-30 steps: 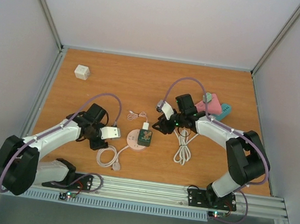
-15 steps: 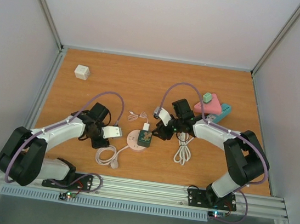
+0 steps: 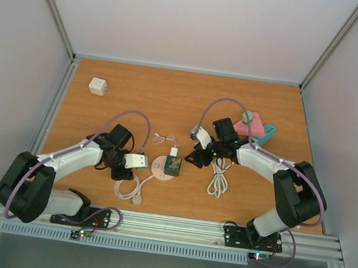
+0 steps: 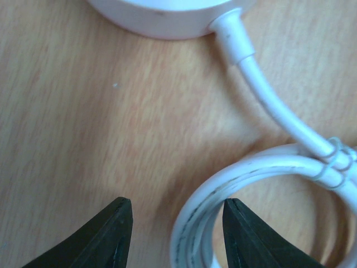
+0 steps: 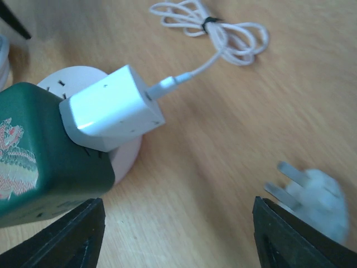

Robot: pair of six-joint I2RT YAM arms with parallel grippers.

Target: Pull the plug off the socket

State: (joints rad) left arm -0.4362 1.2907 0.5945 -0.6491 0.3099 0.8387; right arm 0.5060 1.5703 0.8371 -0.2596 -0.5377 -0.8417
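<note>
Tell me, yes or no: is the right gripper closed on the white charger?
No, in the right wrist view the right gripper stands open and the white charger sits ahead of its fingers, untouched.

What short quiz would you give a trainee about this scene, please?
1. True or false: the white charger sits on the round socket.
2. The coiled white cable is: A: lying flat below the left pincer; B: lifted and clamped tight; C: out of the left wrist view.
3. Fill in: the right pincer stands ___, holding nothing.

Key: 1 false; 2 A; 3 open.
</note>
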